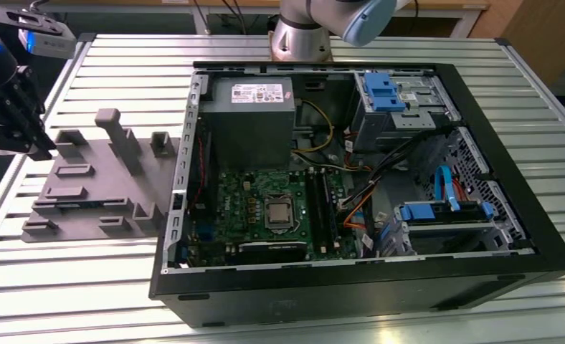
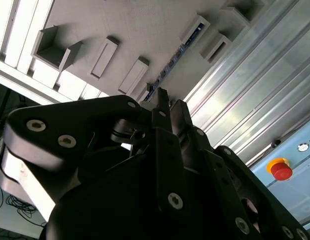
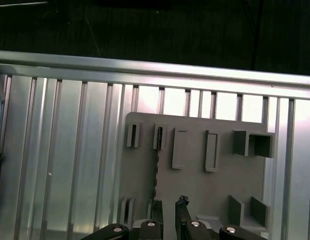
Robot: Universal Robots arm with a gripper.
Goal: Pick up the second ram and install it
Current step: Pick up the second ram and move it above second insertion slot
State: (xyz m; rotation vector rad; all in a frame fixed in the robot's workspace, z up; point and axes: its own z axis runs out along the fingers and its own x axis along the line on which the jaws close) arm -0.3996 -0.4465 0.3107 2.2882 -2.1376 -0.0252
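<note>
Pincer: the black pincer (image 3: 169, 207) is hanging over the grey fixture plate (image 3: 194, 190), fingers pointing down and standing narrow, with a slim gap between the tips and nothing in it. In the exterior view it is sitting at that view's left edge (image 1: 19, 136), well apart from the computer case (image 1: 359, 287).

Second ram: the second ram (image 3: 157, 172) is standing on edge in a slot of the fixture plate, showing in the first wrist view as a thin dark strip. In the second wrist view it is appearing as a thin blue-edged strip (image 2: 177, 55) running away from the fingertips.

Key relation: the ram is lying below and just ahead of the pincer, its near end coming close to one fingertip. Its long axis is running straight away from the pincer, seemingly in line with the gap between the fingers.

Contact: I judge the fingers are not yet touching the ram.

Install site: the long black slots (image 1: 319, 211) on the motherboard (image 1: 254, 208) are lying inside the open case on the ribbed metal desk (image 1: 91, 287).
</note>
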